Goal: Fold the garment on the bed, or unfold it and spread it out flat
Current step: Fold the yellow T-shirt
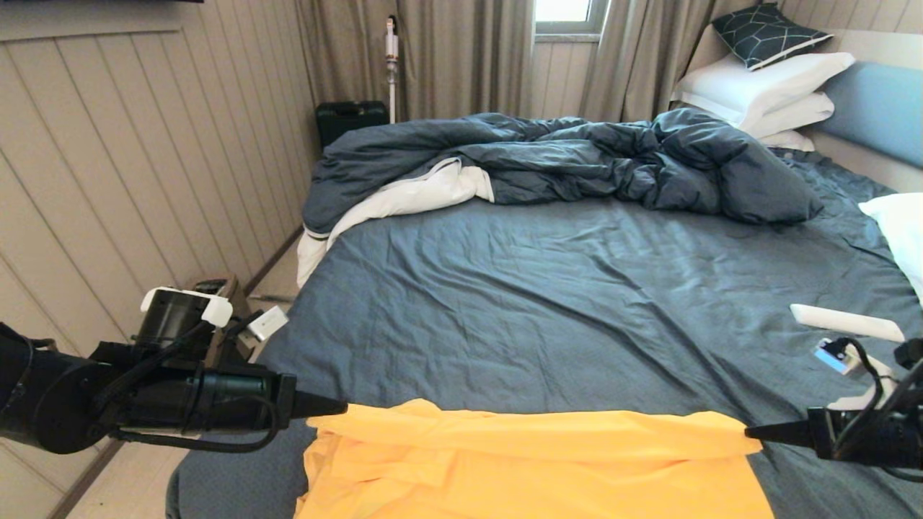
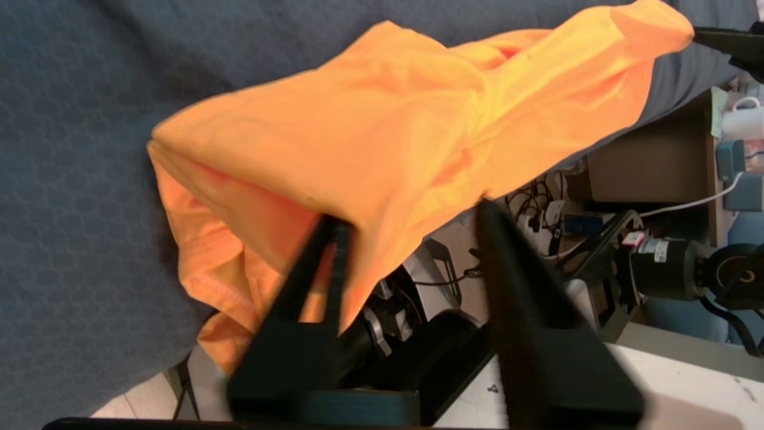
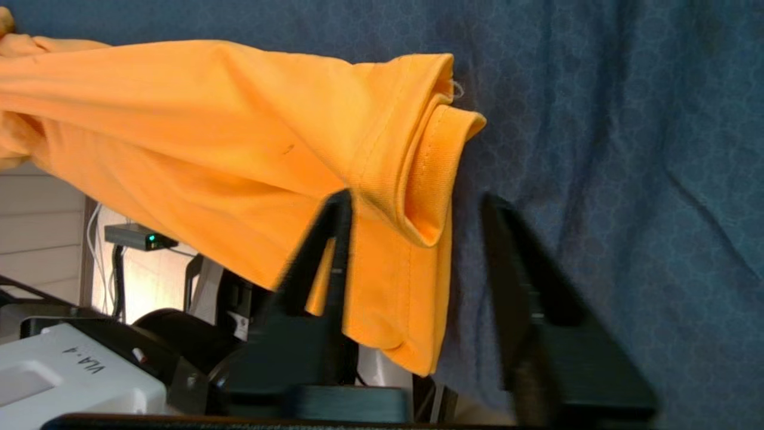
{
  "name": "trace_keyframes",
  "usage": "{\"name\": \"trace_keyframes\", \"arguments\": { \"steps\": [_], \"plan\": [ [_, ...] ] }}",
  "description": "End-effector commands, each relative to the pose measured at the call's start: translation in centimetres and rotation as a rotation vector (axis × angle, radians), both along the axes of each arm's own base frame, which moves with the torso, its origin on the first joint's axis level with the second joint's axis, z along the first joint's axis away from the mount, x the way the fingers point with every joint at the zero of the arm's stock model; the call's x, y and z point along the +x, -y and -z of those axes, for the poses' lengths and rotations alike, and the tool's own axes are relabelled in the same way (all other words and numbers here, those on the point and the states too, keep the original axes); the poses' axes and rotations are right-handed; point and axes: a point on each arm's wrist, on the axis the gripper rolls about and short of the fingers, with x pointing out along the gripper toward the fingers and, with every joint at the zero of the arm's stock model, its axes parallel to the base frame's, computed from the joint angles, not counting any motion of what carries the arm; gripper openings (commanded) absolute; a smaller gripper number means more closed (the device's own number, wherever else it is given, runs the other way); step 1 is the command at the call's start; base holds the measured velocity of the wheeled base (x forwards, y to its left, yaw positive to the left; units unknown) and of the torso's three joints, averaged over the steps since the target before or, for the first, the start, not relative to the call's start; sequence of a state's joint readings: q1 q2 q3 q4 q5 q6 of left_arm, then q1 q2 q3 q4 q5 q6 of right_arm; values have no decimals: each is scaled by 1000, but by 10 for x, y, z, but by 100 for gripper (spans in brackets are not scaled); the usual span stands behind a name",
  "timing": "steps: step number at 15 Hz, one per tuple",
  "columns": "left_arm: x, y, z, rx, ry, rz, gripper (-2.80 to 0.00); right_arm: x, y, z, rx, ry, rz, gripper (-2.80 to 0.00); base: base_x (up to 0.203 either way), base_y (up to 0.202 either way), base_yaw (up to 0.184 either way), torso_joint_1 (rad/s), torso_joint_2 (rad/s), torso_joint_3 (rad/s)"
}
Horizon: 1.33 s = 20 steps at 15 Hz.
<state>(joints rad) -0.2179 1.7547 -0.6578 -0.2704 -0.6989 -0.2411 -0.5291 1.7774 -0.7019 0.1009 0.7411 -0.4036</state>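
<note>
The yellow garment (image 1: 533, 461) lies across the near edge of the bed (image 1: 548, 303), its upper fold stretched in a straight band between my two grippers. Its lettering and graphic are hidden. My left gripper (image 1: 335, 407) is at the band's left end; in the left wrist view the left gripper (image 2: 409, 218) is open, with the garment (image 2: 388, 131) draped over one finger (image 2: 334, 239). My right gripper (image 1: 753, 431) is at the right end; in the right wrist view the right gripper (image 3: 418, 200) is open too, and the garment's hemmed corner (image 3: 412, 179) hangs against one finger (image 3: 340, 227).
A rumpled dark-blue duvet (image 1: 577, 158) fills the far half of the bed. White pillows (image 1: 764, 86) are stacked at the headboard and another pillow (image 1: 901, 231) lies at the right edge. A panelled wall runs along the left, with a dark case (image 1: 350, 119) on the floor.
</note>
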Motion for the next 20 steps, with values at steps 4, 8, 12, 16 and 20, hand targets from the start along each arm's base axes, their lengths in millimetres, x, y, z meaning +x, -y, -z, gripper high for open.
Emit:
{"name": "trace_keyframes", "arguments": {
  "steps": [4, 8, 12, 16, 20],
  "plan": [
    [-13, -5, -16, -19, 68, -9, 0, -1, 3, -3, 3, 16, 10, 0, 0, 0, 0, 0, 0, 0],
    [-2, -9, -47, -65, 159, -65, 0, 7, 9, -15, -15, 60, 19, 0, 0, 0, 0, 0, 0, 0],
    [15, -15, -49, -66, 165, -107, 0, 20, 15, -23, -20, 87, 31, 0, 0, 0, 0, 0, 0, 0],
    [39, -17, -35, -56, 121, -127, 0, 37, 14, -20, 6, 68, 28, -280, 0, 0, 0, 0, 0, 0],
    [71, -6, -35, -52, 109, -124, 0, 54, 1, -36, 8, 109, -8, -280, 0, 0, 0, 0, 0, 0]
  ]
}}
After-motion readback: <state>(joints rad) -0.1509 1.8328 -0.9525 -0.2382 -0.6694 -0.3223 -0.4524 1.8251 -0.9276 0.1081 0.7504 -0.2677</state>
